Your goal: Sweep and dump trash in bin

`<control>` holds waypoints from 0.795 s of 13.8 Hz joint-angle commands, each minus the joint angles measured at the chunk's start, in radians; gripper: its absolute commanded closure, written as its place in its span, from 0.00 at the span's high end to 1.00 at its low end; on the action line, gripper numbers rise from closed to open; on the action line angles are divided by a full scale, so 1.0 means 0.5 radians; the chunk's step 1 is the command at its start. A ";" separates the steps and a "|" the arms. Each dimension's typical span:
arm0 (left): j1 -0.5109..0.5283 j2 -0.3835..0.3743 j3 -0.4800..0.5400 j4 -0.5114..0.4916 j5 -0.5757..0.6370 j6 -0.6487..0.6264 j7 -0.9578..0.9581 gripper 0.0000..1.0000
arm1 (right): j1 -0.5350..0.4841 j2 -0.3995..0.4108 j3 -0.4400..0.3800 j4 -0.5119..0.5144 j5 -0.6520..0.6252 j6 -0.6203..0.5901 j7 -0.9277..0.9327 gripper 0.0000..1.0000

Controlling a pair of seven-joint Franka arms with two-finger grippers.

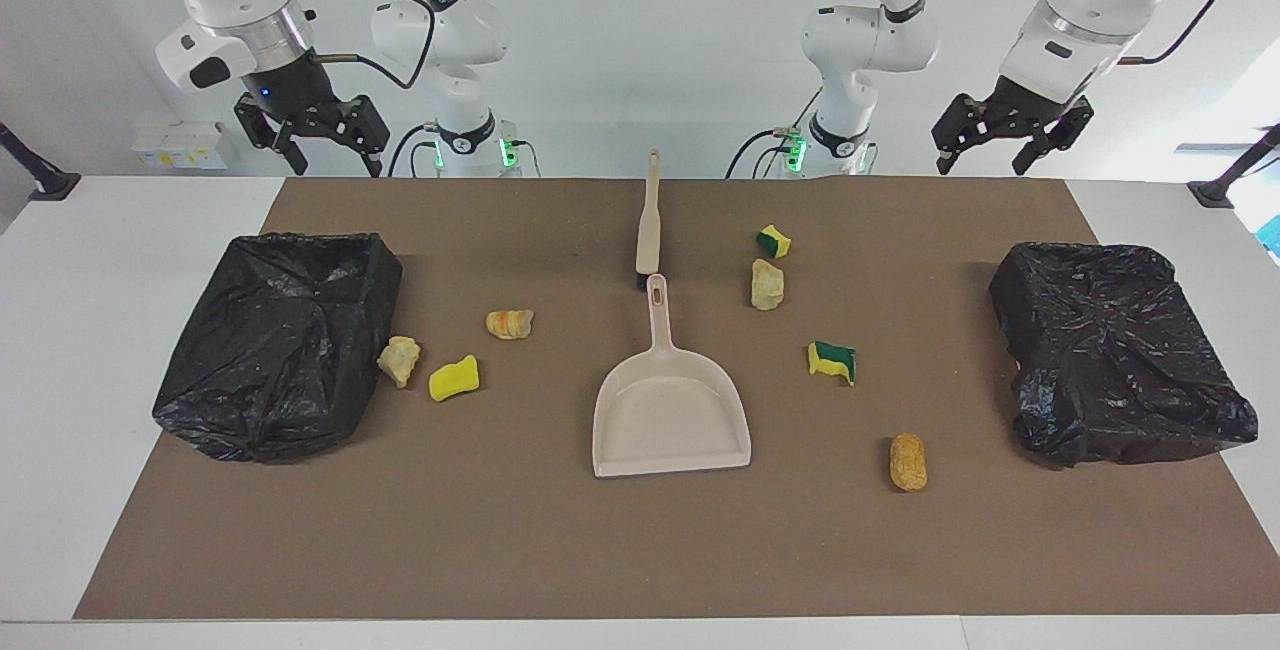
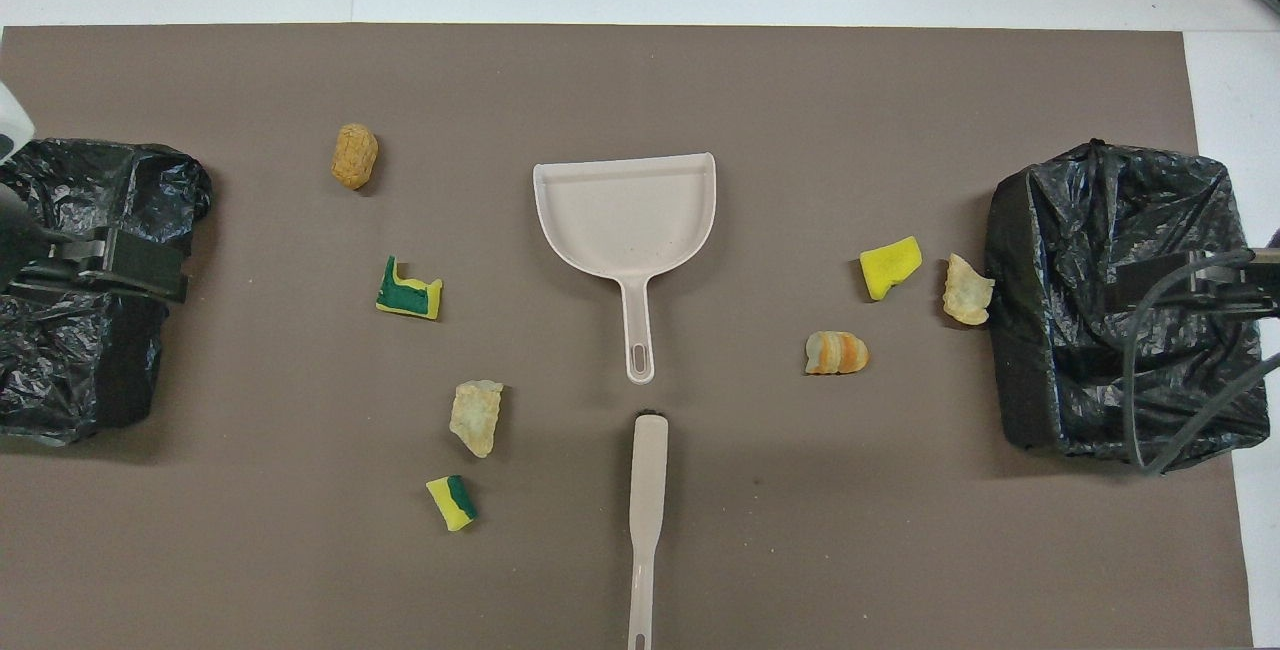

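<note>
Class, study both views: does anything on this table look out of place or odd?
Yes: seven scraps of trash lie scattered on the brown mat, outside both black-bagged bins. One pale lump rests against that bin's side. The beige plastic dustpan is empty.

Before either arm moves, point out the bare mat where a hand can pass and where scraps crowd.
Bare: the mat strip farther from the robots than the dustpan, and between the brush and the right-end bin. Crowded: three scraps beside that bin, four between the dustpan and the left-end bin.
</note>
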 commanded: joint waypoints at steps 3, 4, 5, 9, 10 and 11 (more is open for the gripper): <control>0.012 -0.040 -0.016 0.007 0.024 -0.036 0.023 1.00 | -0.018 -0.016 0.012 0.000 -0.026 -0.022 0.046 1.00; 0.012 -0.040 -0.010 0.004 0.021 -0.039 0.027 1.00 | -0.018 -0.016 0.012 0.000 -0.026 -0.026 0.046 1.00; 0.009 -0.040 -0.016 0.004 0.021 -0.039 0.024 1.00 | -0.018 -0.016 0.012 -0.003 -0.026 -0.026 0.046 1.00; -0.006 -0.043 -0.019 -0.002 0.021 -0.048 0.033 1.00 | -0.018 -0.016 0.012 0.000 -0.029 -0.016 0.049 1.00; 0.003 -0.046 -0.019 -0.005 0.018 -0.054 0.033 1.00 | -0.018 -0.016 0.012 0.000 -0.029 -0.016 0.049 1.00; 0.009 -0.052 -0.019 -0.014 0.021 -0.054 0.033 1.00 | -0.015 -0.016 0.012 0.000 -0.029 -0.016 0.046 1.00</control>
